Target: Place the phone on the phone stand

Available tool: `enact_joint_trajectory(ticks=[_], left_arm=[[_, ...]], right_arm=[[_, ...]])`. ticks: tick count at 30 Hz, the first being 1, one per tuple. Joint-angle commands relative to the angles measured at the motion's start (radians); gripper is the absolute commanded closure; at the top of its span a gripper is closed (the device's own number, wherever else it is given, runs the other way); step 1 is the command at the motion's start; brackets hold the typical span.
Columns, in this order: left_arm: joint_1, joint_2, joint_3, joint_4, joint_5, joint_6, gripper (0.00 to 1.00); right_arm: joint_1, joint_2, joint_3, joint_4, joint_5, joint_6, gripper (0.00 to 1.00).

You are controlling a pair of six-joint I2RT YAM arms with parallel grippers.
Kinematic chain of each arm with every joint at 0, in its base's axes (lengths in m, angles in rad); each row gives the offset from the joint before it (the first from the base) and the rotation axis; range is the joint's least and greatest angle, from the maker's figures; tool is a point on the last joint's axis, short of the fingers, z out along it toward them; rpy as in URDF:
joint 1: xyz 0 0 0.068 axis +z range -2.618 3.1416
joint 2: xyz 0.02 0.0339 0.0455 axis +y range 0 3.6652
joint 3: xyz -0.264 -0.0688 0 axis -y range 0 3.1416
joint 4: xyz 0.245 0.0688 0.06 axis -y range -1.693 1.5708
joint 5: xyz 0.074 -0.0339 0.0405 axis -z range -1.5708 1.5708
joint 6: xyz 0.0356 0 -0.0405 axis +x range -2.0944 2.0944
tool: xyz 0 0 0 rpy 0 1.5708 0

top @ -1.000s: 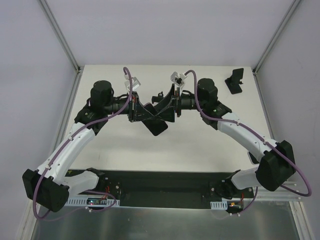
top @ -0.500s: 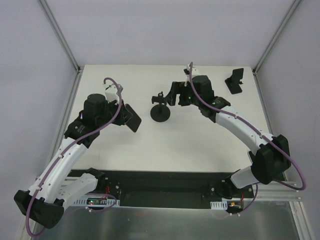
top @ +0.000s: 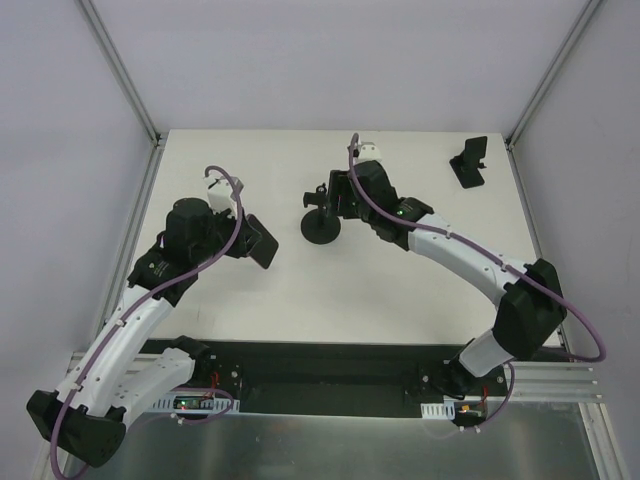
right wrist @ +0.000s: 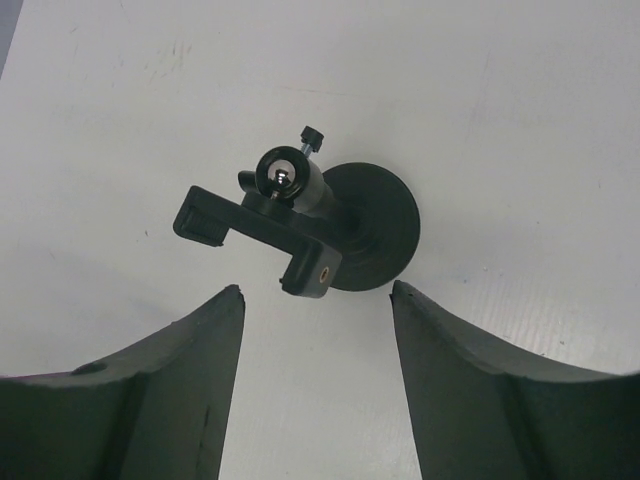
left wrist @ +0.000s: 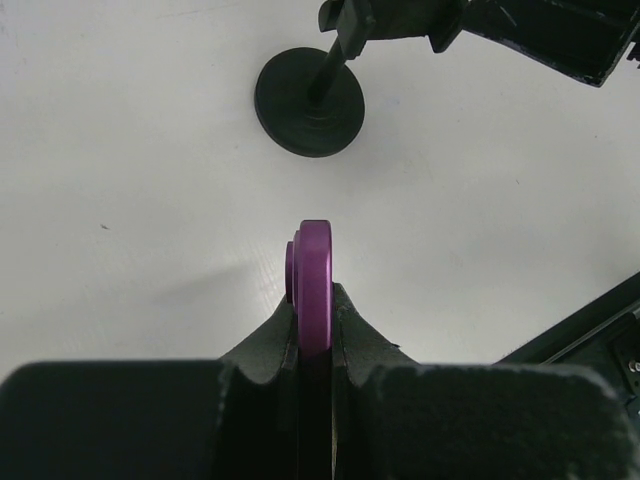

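the phone (top: 266,246) was off the table (top: 400,290), pinched in the left gripper (top: 247,236) over the left-centre of the surface. from above it showed as a black slab tilted in the fingers. in the left wrist view only a thin purple edge stood between the closed fingers, which i took to be the same phone seen edge-on. a small l-shaped piece sat at the far right corner, well apart from the phone. between them, near the table's middle, stood the phone stand, a round-based clamp mount (top: 320,229). the right gripper (right wrist: 315,288) hovered by its head with jaws spread wide and nothing in them; whether a finger touched it i could not tell.

the step in hand looked like the carry, with placing not begun. the next move called for bringing the phone a short way right to the mount, beside the right gripper, then tilting it to match the mount's head before release. that looked a short reach for the left arm, with no need of a hand-over.
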Motion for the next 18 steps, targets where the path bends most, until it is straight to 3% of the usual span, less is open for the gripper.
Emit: enact_joint_trajectory(ticks=[1, 7, 18], left_arm=[[-0.005, 0.002, -0.004, 0.102, 0.017, 0.023, 1.00], [-0.005, 0.016, -0.023, 0.120, 0.032, 0.025, 1.00], [-0.005, -0.004, -0.047, 0.120, 0.084, 0.023, 1.00]], right_arm=[[0.024, 0.049, 0.074, 0.012, 0.060, -0.026, 0.40], [0.033, 0.101, 0.109, 0.005, 0.076, -0.063, 0.53], [0.035, 0.139, 0.123, 0.017, 0.099, -0.126, 0.67]])
